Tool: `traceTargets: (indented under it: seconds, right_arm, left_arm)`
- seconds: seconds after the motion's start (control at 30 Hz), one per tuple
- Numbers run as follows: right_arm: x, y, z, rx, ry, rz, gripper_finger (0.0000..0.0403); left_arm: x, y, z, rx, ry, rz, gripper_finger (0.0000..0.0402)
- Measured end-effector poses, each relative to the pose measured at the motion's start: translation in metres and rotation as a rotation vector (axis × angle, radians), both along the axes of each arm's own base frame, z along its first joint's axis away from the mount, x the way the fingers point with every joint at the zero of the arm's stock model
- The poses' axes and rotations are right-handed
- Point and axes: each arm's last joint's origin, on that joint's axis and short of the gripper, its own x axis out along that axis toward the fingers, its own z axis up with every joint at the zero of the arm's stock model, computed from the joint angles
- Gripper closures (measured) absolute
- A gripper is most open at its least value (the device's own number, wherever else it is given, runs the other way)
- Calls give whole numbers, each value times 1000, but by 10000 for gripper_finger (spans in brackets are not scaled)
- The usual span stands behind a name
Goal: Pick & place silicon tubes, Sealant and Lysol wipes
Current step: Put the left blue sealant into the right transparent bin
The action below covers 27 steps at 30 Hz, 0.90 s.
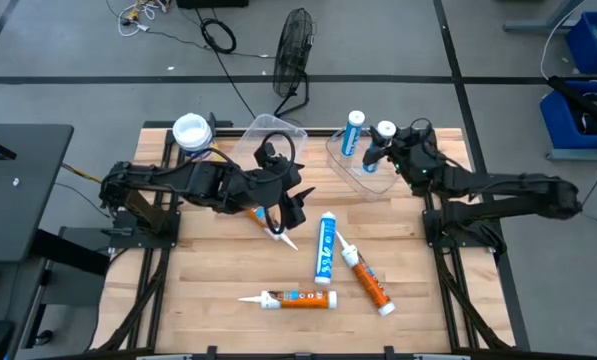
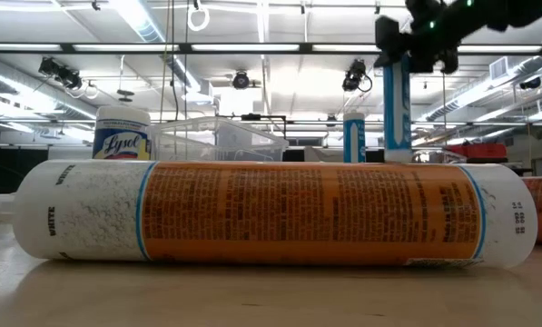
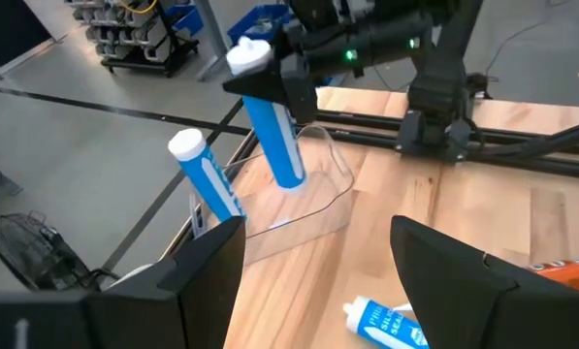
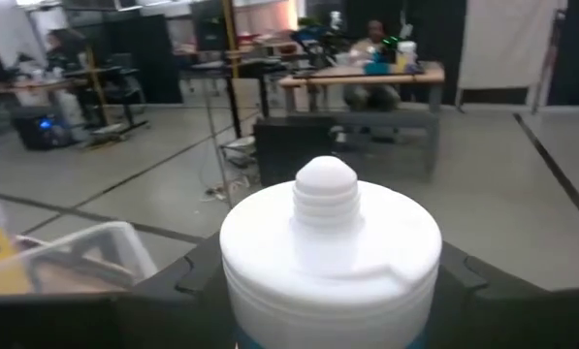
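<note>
Wipes (image 1: 193, 131) (far corner) well behind left end effector (image 1: 290, 203).

A black fan (image 1: 294, 45) and blue bins (image 1: 586, 70) sit on the floor beyond the table

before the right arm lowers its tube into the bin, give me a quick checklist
1. Right gripper shut on the blue tube: ok, held upright by its top end.
2. Tube over the clear bin: ok in the high view; its lower end looks at or just inside the bin.
3. Room in the bin: ok, only one other blue tube stands in it.
4. Left gripper clear of the bin: ok, open, over the table centre.
5. Lysol wipes out of the way: ok, at the far left corner.
6. Tube touching the bin floor: cannot tell.
</note>
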Motion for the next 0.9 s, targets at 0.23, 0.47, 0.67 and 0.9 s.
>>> traceTargets:
  seconds: [0.23, 0.47, 0.67, 0.9]
  right_arm:
    - [-11, -14, -33, 6, -42, -86, 191]
    - [-18, -24, -48, -9, -57, -124, 191]
    - [-13, -34, -56, -23, 11, -76, 191]
    - [-5, -45, -66, -19, 36, -34, 191]
  left_arm:
    - [1, 10, 0, 0, 2, 26, 138]
    - [2, 16, 0, 0, 3, 41, 138]
    - [3, 21, 0, -6, 3, 48, 138]
    - [3, 23, -1, -14, 5, 44, 138]
